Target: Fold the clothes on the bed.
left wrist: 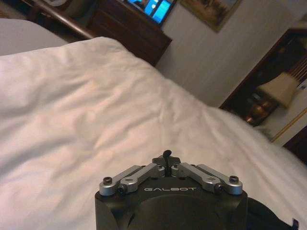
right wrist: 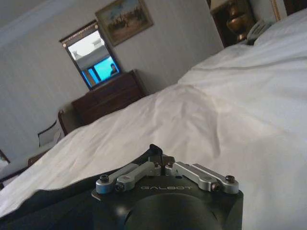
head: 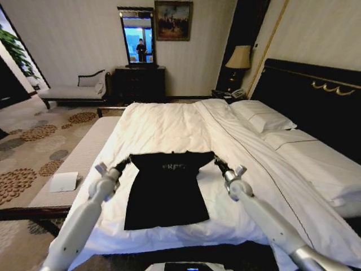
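Head view: both pincers' tips hidden against the black T-shirt (head: 166,189).

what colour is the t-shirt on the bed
Black, with small pale lettering across the chest. The T-shirt shows best in the head view.

The small white lettering (head: 172,167) on the black short-sleeved T-shirt (head: 166,192) blurs, its last characters unreadable. The large white-sheeted bed (head: 169,127) runs off the head view's right edge, its near corner hidden behind the left arm.
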